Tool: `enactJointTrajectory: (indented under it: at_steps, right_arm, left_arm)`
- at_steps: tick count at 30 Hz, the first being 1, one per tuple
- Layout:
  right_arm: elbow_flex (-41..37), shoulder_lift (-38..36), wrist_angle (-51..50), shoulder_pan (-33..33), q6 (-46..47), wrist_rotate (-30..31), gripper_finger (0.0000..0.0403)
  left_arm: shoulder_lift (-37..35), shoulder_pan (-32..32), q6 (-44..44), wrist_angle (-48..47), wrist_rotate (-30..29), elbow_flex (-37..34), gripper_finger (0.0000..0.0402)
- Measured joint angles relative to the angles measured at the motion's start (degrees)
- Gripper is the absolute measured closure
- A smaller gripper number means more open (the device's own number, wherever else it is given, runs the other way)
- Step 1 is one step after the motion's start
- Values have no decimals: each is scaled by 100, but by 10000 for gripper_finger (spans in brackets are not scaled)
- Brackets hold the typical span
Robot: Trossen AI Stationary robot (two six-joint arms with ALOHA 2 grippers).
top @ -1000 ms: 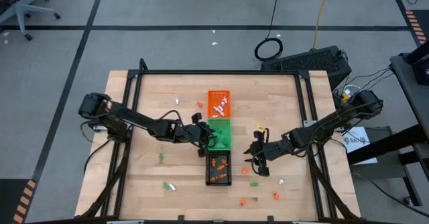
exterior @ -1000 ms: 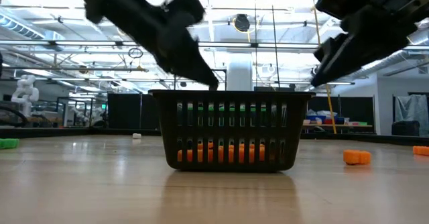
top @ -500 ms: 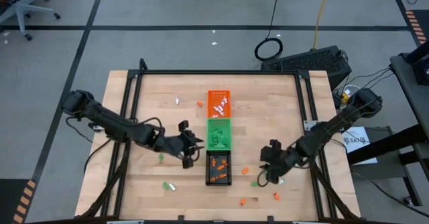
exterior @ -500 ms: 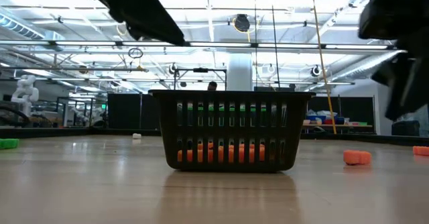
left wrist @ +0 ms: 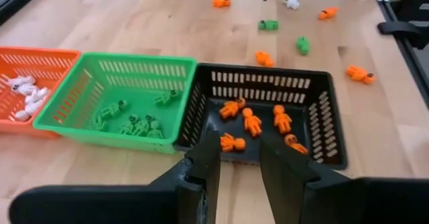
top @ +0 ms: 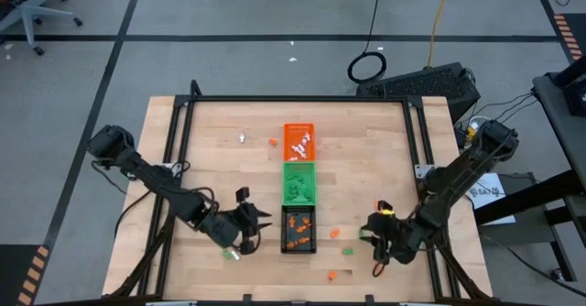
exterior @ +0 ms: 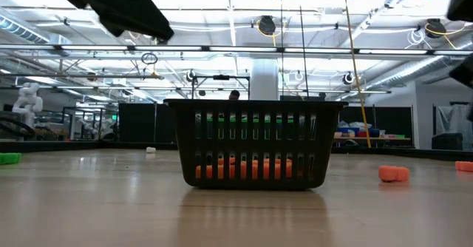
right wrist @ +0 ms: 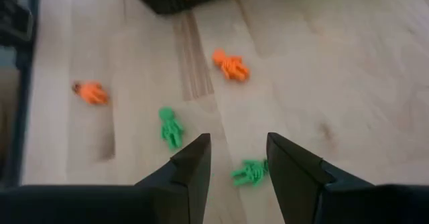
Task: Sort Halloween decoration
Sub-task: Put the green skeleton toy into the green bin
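Three small trays stand in a row at the table's middle: orange (top: 298, 141) with white trinkets, green (top: 298, 182) with green ones, black (top: 298, 228) with orange ones (left wrist: 251, 121). Loose trinkets lie on the wood: an orange one (right wrist: 231, 64), a green one (right wrist: 169, 127), and another green one (right wrist: 251, 172) just ahead of my right fingertips. My left gripper (top: 261, 222) hovers open just left of the black tray (left wrist: 268, 117), nothing between its fingers (left wrist: 211, 157). My right gripper (top: 374, 244) hovers open right of the black tray, near the front edge, over loose trinkets.
More trinkets lie scattered: green and white ones (top: 229, 253) near the front left, an orange one (top: 331, 275) at the front, a white one (top: 242, 137) and an orange one (top: 273, 142) left of the orange tray. A black frame (top: 293, 98) rims the table.
My left gripper has drawn back from over the green and black trays toward the table's near left, rising a little. My right gripper has swung toward the near edge and slightly right, sinking a little and rolling at the wrist. Both have stayed open and empty.
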Motion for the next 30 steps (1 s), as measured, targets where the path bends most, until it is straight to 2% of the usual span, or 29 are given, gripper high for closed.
enactJointTrajectory:
  at_steps: [6,12,20,25,30]
  right_arm:
    - [0,636,-22,191,454,96,269]
    - [0,1127,60,193,880,146,238]
    - [7,1506,295,240,1186,433,211]
    - [9,1761,605,246,637,800,218]
    - [0,1840,978,232,-206,866,225]
  left_arm:
    - [0,-227,1,10,-403,0,299]
    - [0,-265,-140,46,-476,0,299]
    - [0,-481,-151,51,-1055,0,299]
    - [0,-482,-148,50,-1069,0,299]
    - [0,-484,-148,28,-1069,0,299]
